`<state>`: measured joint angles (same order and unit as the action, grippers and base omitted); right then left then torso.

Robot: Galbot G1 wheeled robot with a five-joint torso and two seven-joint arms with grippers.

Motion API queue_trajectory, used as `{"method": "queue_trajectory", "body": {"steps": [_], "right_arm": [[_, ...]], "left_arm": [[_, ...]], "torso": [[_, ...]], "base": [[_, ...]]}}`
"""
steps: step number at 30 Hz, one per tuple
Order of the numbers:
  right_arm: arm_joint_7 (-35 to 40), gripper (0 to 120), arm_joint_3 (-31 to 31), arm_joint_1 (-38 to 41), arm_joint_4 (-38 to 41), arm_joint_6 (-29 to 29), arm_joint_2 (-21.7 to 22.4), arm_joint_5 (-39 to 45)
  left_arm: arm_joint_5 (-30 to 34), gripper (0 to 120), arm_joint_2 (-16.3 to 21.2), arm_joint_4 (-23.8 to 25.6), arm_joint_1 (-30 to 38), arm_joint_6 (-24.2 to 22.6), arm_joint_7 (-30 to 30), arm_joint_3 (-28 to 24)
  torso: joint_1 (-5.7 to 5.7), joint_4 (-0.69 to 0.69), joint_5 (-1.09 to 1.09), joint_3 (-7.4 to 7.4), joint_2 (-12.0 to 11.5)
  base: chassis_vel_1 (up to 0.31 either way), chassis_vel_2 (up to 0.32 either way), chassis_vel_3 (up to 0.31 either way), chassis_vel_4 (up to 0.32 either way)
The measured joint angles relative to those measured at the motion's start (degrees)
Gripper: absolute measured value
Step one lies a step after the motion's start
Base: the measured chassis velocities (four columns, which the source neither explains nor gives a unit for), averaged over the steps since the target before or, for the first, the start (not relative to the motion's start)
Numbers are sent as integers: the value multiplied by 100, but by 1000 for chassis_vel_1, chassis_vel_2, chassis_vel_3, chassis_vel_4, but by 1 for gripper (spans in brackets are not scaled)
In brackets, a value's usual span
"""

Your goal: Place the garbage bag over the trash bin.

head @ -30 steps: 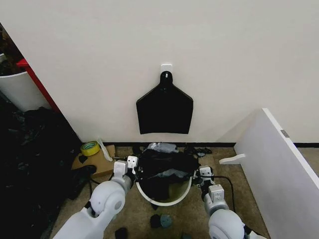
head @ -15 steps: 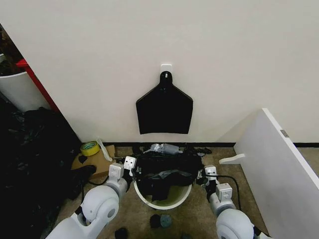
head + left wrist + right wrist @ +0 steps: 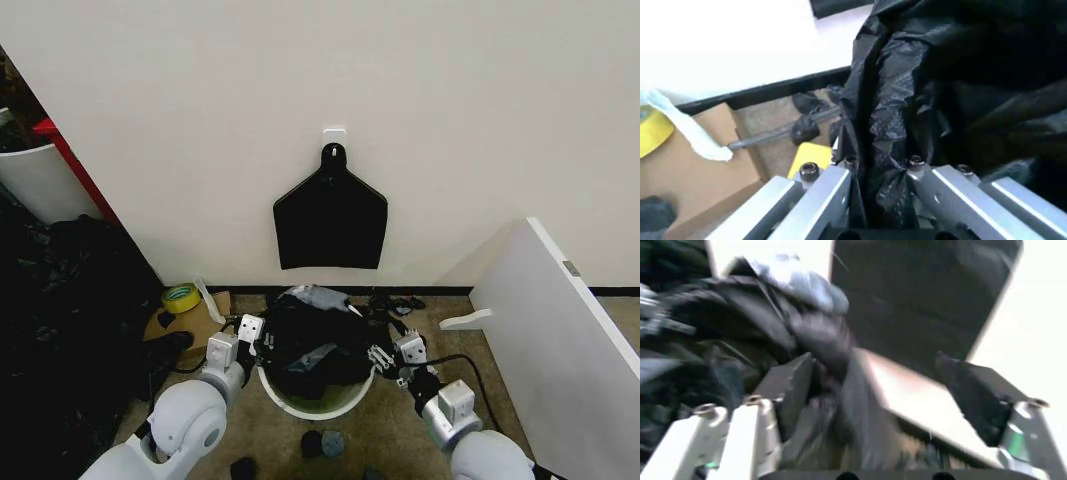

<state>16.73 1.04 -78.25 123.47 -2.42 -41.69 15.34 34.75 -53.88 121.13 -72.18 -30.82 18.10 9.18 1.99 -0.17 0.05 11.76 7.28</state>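
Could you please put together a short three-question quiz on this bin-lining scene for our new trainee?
1. True or false: the left gripper is shut on the garbage bag.
2. What hangs on the wall above the trash bin? A) a red towel B) a flat black bundle of bags C) a broom
3. Which gripper has its fingers spread apart beside the bag's edge?

Key
1. True: the bag's plastic is pinched between its fingers in the left wrist view.
2. B.
3. The right gripper: its fingers stand wide, with a fold of bag against one of them.
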Motion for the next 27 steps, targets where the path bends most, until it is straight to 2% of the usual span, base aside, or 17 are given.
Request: {"method": "queue_trajectory", "body": {"steps": [3,4,8,14,18,20,22,24,27], "right_arm": [[-261,79,-51,3,-110,-312,61,-325],[-382,86,-73,7,-159,-439,75,-460],[-746,98,-86,92,-279,-763,55,-695],[-904,99,44,371,-469,-723,-45,-515],[-1087,85,100,616,-622,-677,-90,-301],[-1150,82,113,675,-658,-659,-95,-233],[-1242,71,140,770,-717,-618,-104,-155],[-1274,68,151,807,-742,-611,-110,-143],[-1392,54,172,912,-811,-602,-141,-138]], "left_arm": [[-4,1,24,-45,18,5,0,-10],[-11,1,31,-57,30,9,0,-26],[-83,1,59,-71,49,39,-23,-106],[-363,1,136,-71,17,216,-124,-209],[-672,1,166,-88,3,382,-233,-281],[-718,1,166,-89,3,408,-249,-294],[-772,1,166,-90,5,433,-263,-318],[-786,1,166,-90,5,437,-269,-325],[-804,1,163,-90,7,442,-276,-338]], "torso": [[0,0,-1,0,0],[0,-1,0,0,0],[0,-2,-1,0,0],[0,-1,0,0,0],[0,-1,0,0,0],[0,-1,-1,0,0],[0,-1,-1,0,0],[0,-1,-1,0,0],[0,-1,-1,0,0]], "base": [[0,0,0,0],[0,0,0,0],[0,0,0,0],[0,0,0,0],[0,0,0,0],[0,0,0,0],[0,0,0,0],[0,0,0,0],[0,0,0,0]]}}
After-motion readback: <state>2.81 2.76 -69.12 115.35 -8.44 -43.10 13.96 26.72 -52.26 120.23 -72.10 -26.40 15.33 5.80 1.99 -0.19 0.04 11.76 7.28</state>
